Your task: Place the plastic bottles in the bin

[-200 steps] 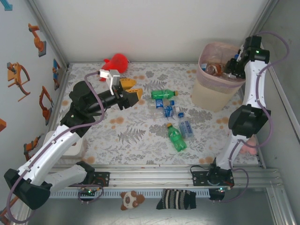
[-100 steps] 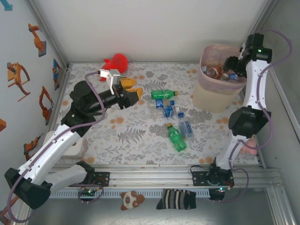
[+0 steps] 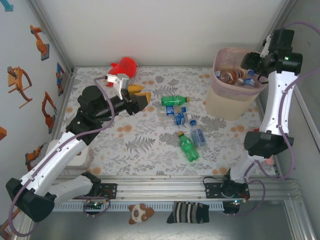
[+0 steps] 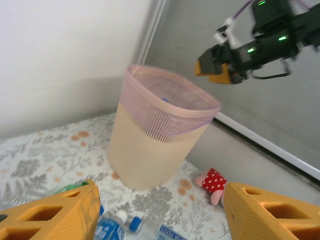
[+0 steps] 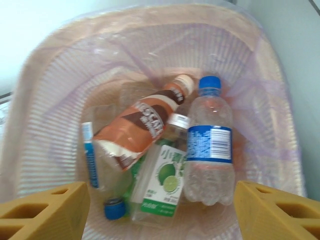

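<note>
White walls box in a leaf-print tabletop strewn with plastic bottles; both arms' jaws gape empty.

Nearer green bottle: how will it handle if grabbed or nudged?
The green bottle lies on its side on the mat, so a nudge would probably roll it. Small, smooth plastic: likely light, maybe slippery. The clear bottle close beside may get bumped.

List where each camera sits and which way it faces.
Top external: above and behind, looking down on table, left gripper, right gripper, bin.
Left wrist: high over the table, facing the bin and right gripper; own fingers below.
Right wrist: over the bin, looking down at bottles inside; own fingers below.
Shared: the bin.
</note>
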You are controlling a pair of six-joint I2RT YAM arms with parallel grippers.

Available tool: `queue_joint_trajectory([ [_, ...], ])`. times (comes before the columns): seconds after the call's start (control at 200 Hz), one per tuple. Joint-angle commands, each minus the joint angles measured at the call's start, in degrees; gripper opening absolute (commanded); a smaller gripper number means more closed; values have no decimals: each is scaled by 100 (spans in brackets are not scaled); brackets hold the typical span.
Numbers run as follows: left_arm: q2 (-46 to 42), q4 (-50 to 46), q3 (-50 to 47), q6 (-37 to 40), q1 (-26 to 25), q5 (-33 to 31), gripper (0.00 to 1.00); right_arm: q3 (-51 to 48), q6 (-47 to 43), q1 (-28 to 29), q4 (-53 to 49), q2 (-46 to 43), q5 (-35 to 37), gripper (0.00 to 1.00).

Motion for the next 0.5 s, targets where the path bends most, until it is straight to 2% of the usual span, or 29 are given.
queue_joint_trajectory([
  [0.0,111,-468,142,-161,50,-362,65,-144,93,313,-62,-352,-114,73],
  [0.26,288,-838,80,-494,149,-561,64,-834,51,1336,-186,-914,156,70],
  [0.491,321,-889,-80,-792,290,-603,64,-2081,132,2310,-69,-1388,464,68],
])
